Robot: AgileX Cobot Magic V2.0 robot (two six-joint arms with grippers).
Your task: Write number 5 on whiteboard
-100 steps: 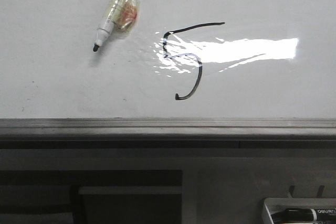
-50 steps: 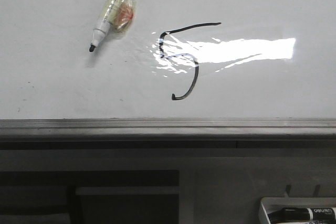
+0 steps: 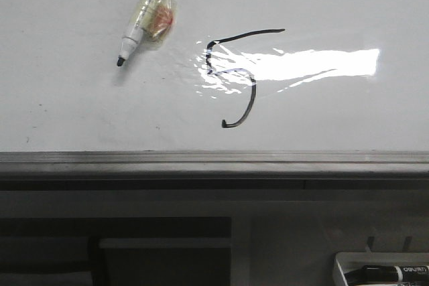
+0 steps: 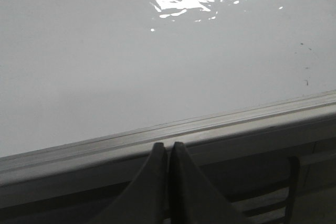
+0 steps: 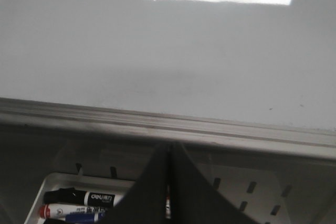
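Front view. The whiteboard [image 3: 80, 112] fills the upper part of the frame, its grey metal ledge [image 3: 214, 160] running along its lower edge. The number 5 [image 3: 236, 75] is drawn in thin black line near the board's middle: a flat top stroke, a short stem, and a hooked belly ending in a small upturn. A bright glare patch [image 3: 308, 63] overlaps the stem and extends to the right of the figure. To the upper left of the 5, well apart from it, a marker [image 3: 141, 21] with a black tip, wrapped in yellowish tape, is tilted with its tip pointing down and left. A white tray [image 3: 348, 260] holding a black marker [image 3: 395, 274] sits at the lower right, below the ledge. Neither gripper appears in this view.

Left wrist view. The left gripper [image 4: 168, 153] has its jaws together, nothing between them, in front of the ledge; above it lies bare board surface with glare.

Right wrist view. The right gripper [image 5: 169, 156] likewise has its jaws pressed together and empty. It hangs over the tray [image 5: 55, 183], which holds black [image 5: 86, 198], red [image 5: 58, 211] and blue [image 5: 86, 216] markers.
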